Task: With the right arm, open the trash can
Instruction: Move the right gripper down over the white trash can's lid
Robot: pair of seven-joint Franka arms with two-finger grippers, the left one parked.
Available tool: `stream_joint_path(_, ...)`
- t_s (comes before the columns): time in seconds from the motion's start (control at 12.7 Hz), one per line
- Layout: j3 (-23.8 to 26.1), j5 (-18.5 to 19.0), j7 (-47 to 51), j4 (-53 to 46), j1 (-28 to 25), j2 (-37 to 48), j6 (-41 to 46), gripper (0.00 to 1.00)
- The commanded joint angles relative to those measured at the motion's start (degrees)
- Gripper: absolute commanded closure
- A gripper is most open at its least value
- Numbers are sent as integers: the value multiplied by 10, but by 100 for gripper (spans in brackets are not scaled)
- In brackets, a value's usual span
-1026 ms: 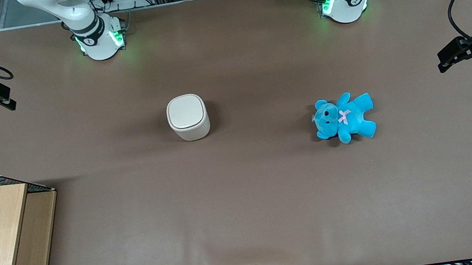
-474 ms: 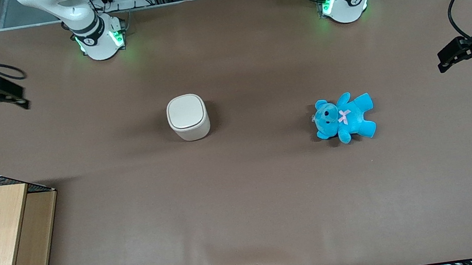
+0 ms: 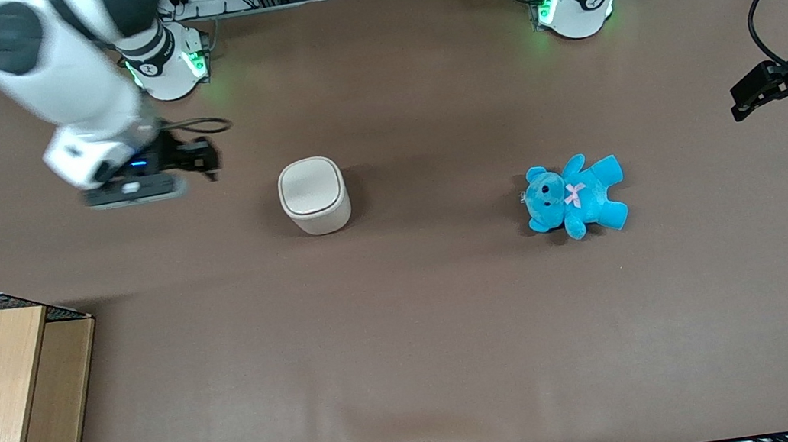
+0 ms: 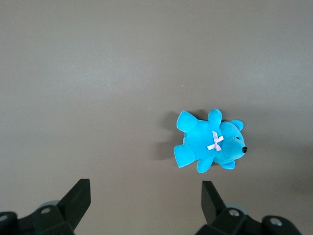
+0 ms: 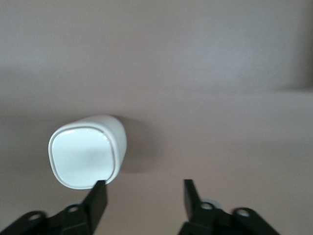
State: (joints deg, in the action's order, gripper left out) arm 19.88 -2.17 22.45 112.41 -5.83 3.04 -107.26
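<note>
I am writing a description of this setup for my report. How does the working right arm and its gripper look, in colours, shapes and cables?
The right arm is glossy white with rounded segments and a dark grey round joint cap. Its base glows green. At the wrist a small blue light shows. The gripper, near the trash can, is black with two flat fingers, open, and a black cable loops from it.
</note>
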Motion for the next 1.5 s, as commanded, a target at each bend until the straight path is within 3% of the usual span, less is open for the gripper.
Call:
stream_joint_path(0.0, 56, 2, 11, 89, 5, 16, -80, 82)
stream_joint_path(0.16, 69, 2, 11, 134, 3, 11, -149, 98)
stream_joint_path(0.24, 70, 2, 11, 137, -1, 3, -162, 100)
stream_joint_path(0.47, 69, 10, 11, 139, -15, -32, -196, 100)
stream_joint_path(0.95, 68, 88, 72, 136, -41, -104, -260, 100)
stream_joint_path(1.42, 66, 97, 75, 136, -45, -127, -277, 100)
